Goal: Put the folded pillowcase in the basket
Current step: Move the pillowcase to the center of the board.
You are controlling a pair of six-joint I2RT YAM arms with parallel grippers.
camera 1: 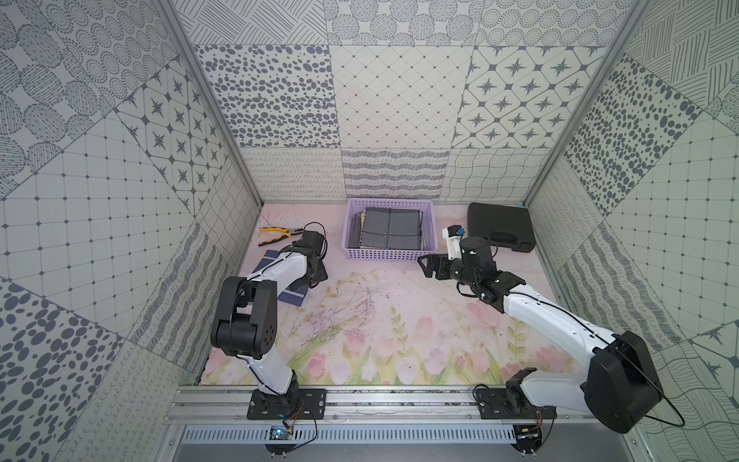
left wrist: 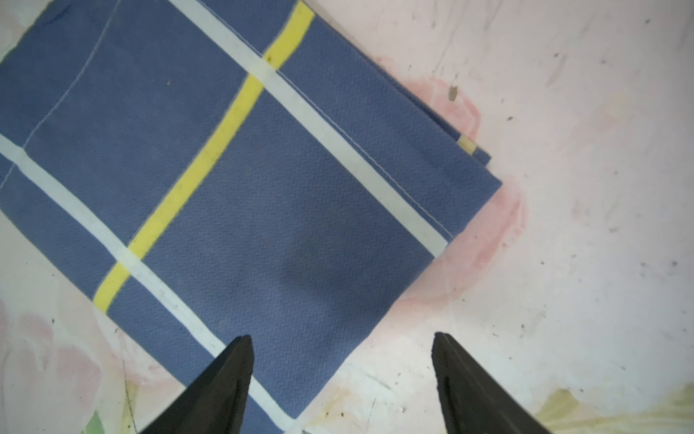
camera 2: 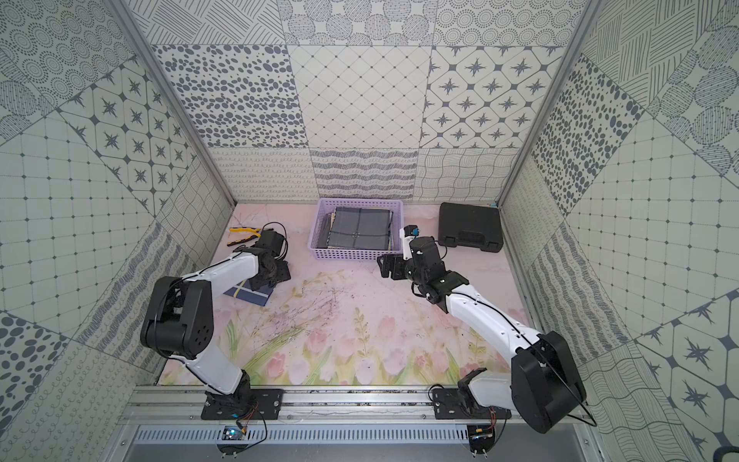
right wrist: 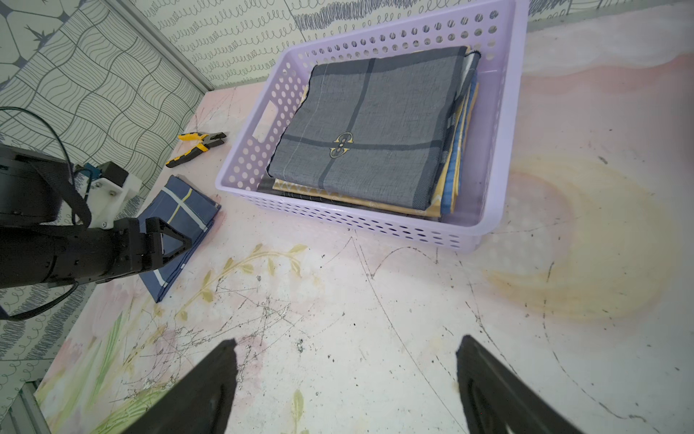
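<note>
The folded pillowcase [left wrist: 263,188], blue with white and yellow stripes, lies flat on the table at the left [camera 1: 294,298] [camera 2: 250,295] [right wrist: 180,210]. My left gripper [left wrist: 341,338] hangs low over its near corner with the jaws open. One fingertip is over the cloth and the other over bare table, with nothing gripped. The lilac basket [camera 1: 390,256] [camera 2: 356,255] [right wrist: 338,221] stands at the back centre. It holds a stack of folded cloths with a grey plaid one [right wrist: 375,124] on top. My right gripper [right wrist: 347,342] [camera 1: 426,266] is open and empty in front of the basket's right corner.
Yellow-handled pliers [camera 1: 280,236] [right wrist: 197,146] lie behind the pillowcase near the left wall. A black hard case [camera 1: 500,226] [camera 2: 470,228] sits at the back right. Patterned walls close in three sides of the floral table.
</note>
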